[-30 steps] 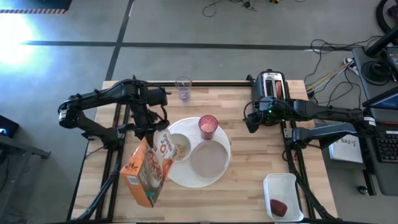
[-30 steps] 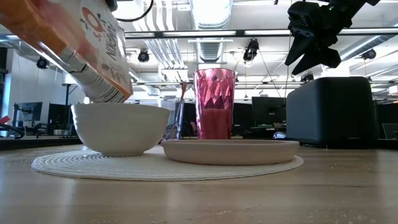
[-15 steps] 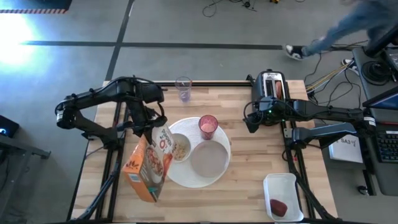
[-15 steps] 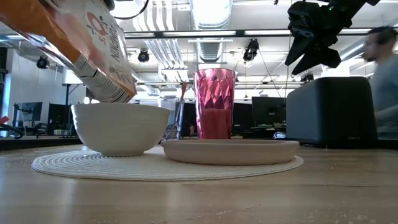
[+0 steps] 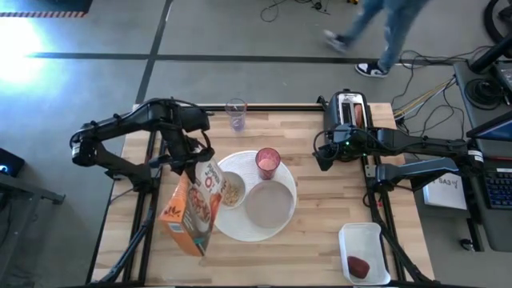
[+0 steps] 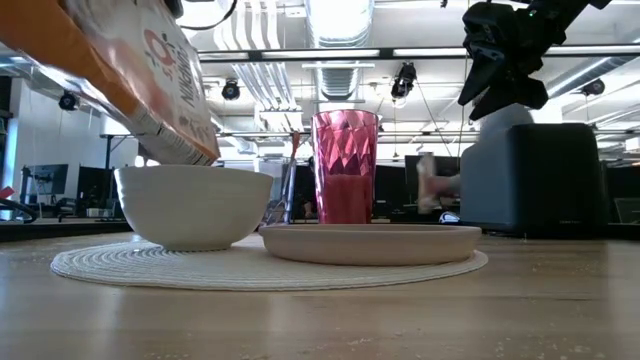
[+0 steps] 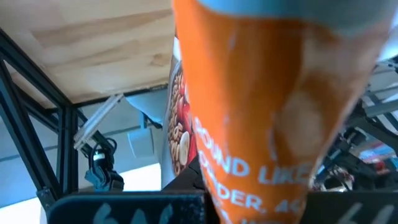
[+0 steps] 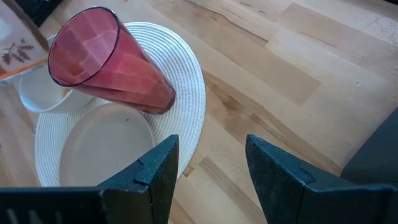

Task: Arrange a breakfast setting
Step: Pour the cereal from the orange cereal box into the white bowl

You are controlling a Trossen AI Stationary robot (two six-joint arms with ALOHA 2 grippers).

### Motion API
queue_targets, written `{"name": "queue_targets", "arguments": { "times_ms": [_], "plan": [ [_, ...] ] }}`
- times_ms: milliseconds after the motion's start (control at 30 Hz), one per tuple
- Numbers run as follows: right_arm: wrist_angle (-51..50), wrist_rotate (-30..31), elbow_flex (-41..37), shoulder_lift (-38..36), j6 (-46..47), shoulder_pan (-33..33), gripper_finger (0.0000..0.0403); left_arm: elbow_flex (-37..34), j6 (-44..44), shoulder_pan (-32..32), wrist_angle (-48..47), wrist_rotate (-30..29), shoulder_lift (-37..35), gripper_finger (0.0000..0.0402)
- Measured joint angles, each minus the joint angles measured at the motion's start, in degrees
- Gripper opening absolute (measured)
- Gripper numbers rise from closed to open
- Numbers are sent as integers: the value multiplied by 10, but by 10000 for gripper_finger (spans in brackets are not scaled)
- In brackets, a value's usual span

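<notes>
Cereal box (image 5: 192,210) tilted, mouth down over bowl (image 5: 231,190).

Centre of table (image 5: 320,224) taken by round mat (image 5: 226,226) w/ bowl (image 5: 232,191), pink tumbler (image 5: 268,162) and plate (image 5: 270,206); tilted cereal box (image 5: 192,212) hangs over bowl, blocking approach from left edge. Toaster (image 5: 350,112) sits at far right corner w/ right gripper (image 5: 322,154) just beside it; white tray (image 5: 365,254) fills near right corner. Bare wood between mat and right edge, also along far edge except clear glass (image 5: 235,114).
</notes>
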Motion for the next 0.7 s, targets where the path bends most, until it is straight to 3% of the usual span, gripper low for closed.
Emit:
{"name": "queue_targets", "arguments": {
  "times_ms": [367, 700],
  "plan": [
    [0, 0, 0, 0, 0, 0, 176, 0, -12, 12, 0, -5, -5, 0],
    [0, 0, 0, 0, 0, 0, 176, -1, -15, 11, 0, 24, 3, 0]
  ]
}}
